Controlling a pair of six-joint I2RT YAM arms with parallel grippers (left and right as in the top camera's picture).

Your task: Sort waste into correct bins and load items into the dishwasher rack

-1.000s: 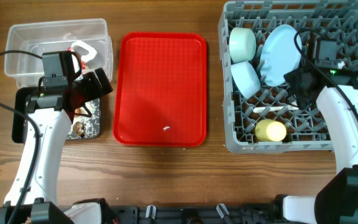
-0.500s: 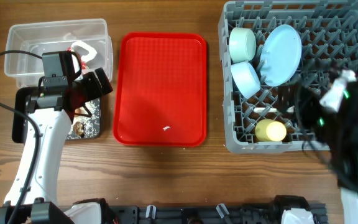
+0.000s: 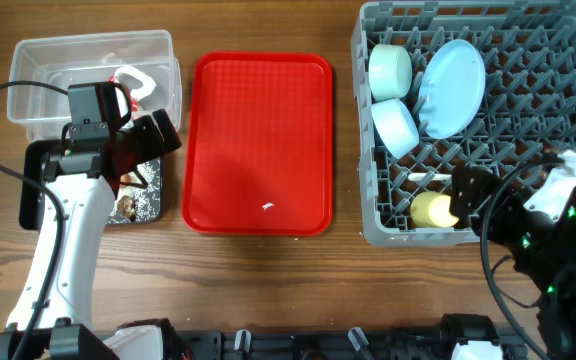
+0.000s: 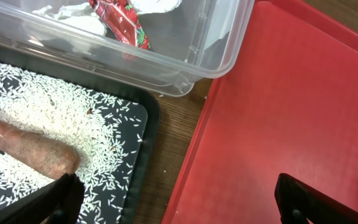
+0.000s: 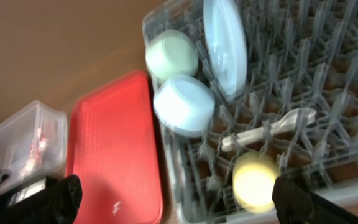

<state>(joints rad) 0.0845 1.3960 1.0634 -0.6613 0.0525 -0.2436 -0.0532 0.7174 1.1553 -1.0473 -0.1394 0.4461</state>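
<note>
The left claw (image 4: pixel 179 194) hung spread beside the black tray (image 4: pixel 143 134) of rice (image 4: pixel 55 106) and carrot stick (image 4: pixel 30 146), the right claw (image 5: pixel 176 199), also spread, near the dishwasher rack (image 3: pixel 568 60) holding plate (image 3: pixel 452 85), bowls (image 3: pixel 390 70), yellow cup (image 3: pixel 435 211) and spoon (image 5: pixel 269 132).

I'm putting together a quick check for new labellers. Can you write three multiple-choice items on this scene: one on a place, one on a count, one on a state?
1. Where is the yellow cup relative to the grey rack?
A. in its far-right corner
B. outside it
C. in its near-left part

2. How many pale bowls are in the rack?
A. one
B. two
C. three

3. The left gripper is:
A. open and empty
B. shut on something
C. out of every view

Answers:
1 C: the overhead view shows the cup among the pegs near the rack's front left.
2 B: two bowls sit next to each other, left of the plate.
3 A: the left wrist view shows its jaws wide apart with nothing between them.
</note>
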